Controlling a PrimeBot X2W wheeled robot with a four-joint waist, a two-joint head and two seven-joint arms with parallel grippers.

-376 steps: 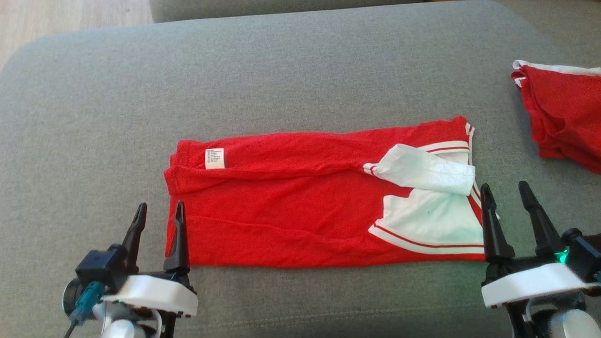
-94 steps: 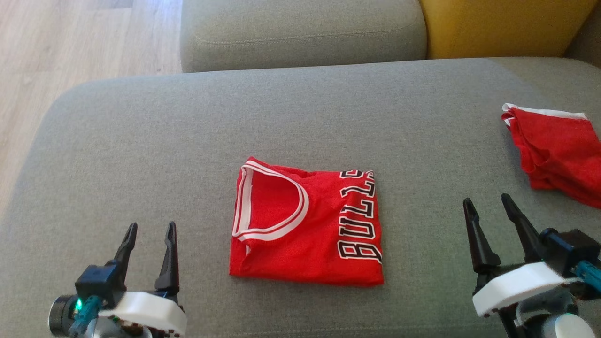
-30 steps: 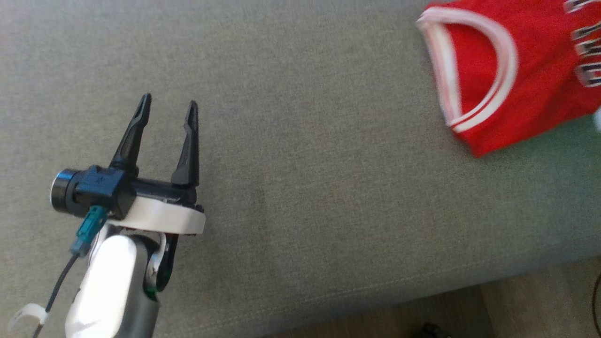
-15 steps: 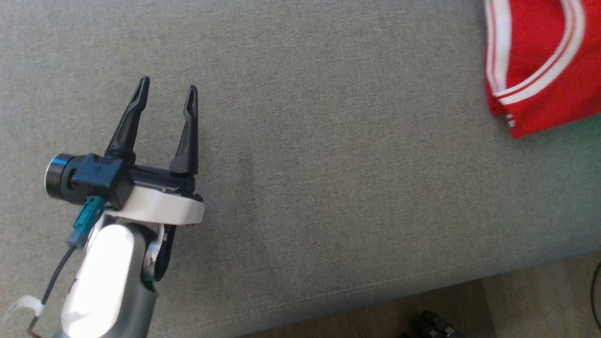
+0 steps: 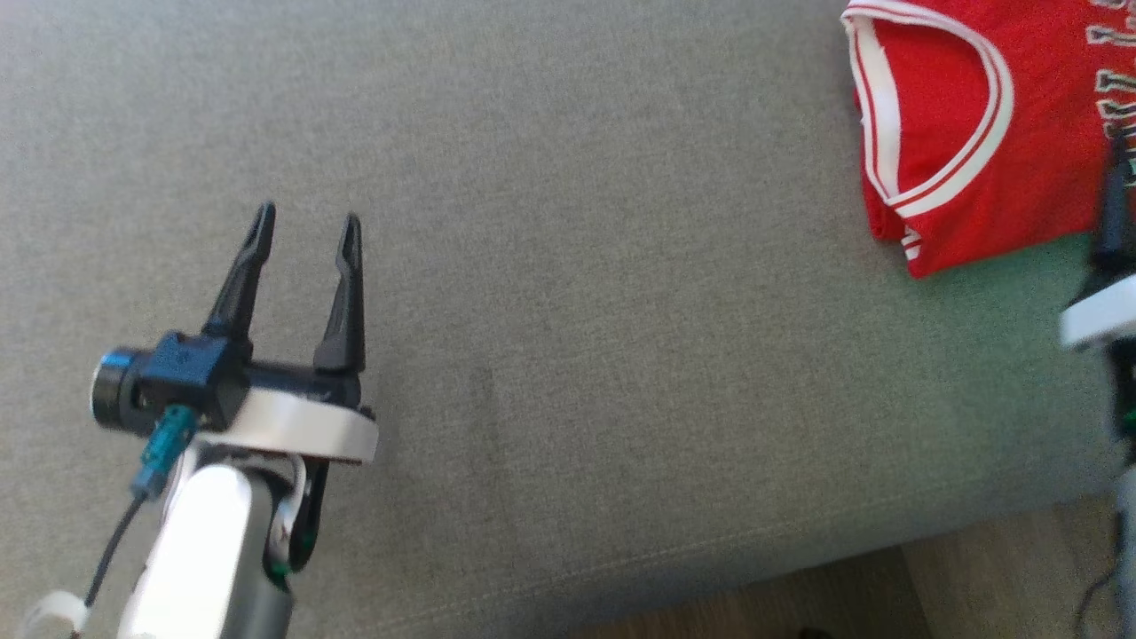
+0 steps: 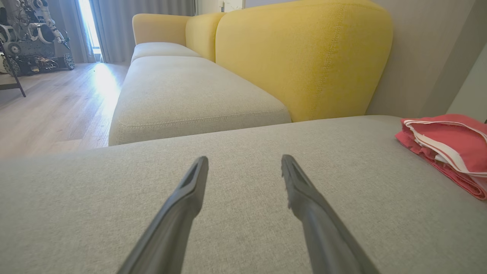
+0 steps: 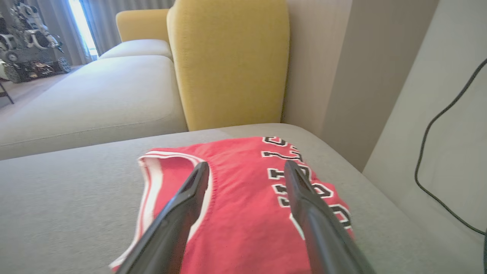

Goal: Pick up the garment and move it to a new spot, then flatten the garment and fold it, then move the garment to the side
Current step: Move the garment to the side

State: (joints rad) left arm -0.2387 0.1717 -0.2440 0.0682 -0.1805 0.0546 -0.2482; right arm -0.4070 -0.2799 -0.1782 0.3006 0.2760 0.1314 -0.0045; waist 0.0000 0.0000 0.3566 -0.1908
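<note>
**Folded jersey lies just ahead of the right gripper**

At the left of the head view, the left gripper (image 5: pixel 307 215) hangs over the bare grey sofa cushion (image 5: pixel 568 266). Its fingers are spread apart and hold nothing, and the garment lies well off to its right. Further right, the folded red basketball jersey (image 5: pixel 1021 195) rests flat on the cushion, with its white-trimmed neckline to the left and black lettering to the right. At the right edge is the right gripper (image 7: pixel 246 164), jaws parted and empty. Its fingers point across the jersey, which lies straight ahead and below; whether the tips touch cloth I cannot tell. The fold looks near square, with no clear long axis. The sideways move seems done, and the right arm is plainly nearer
</note>
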